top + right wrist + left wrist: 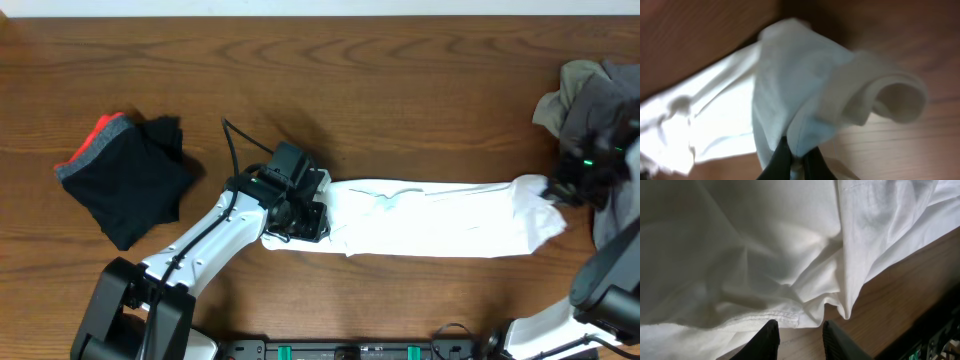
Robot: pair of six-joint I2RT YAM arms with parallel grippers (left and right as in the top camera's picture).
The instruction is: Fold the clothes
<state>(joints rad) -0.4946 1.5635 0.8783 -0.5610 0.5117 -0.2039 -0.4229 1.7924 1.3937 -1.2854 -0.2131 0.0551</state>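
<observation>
A white T-shirt lies folded into a long narrow band across the front of the table. My left gripper sits at its left end. In the left wrist view the gripper is open, bare wood shows between its fingers, and the shirt's stitched hem lies just ahead of the tips. My right gripper is at the shirt's right end. In the right wrist view this gripper is shut on a bunched fold of the white shirt, lifted a little off the wood.
A folded black garment with a grey and red band lies at the left. A heap of grey clothes sits at the far right, close behind the right arm. The table's front edge runs well below the shirt.
</observation>
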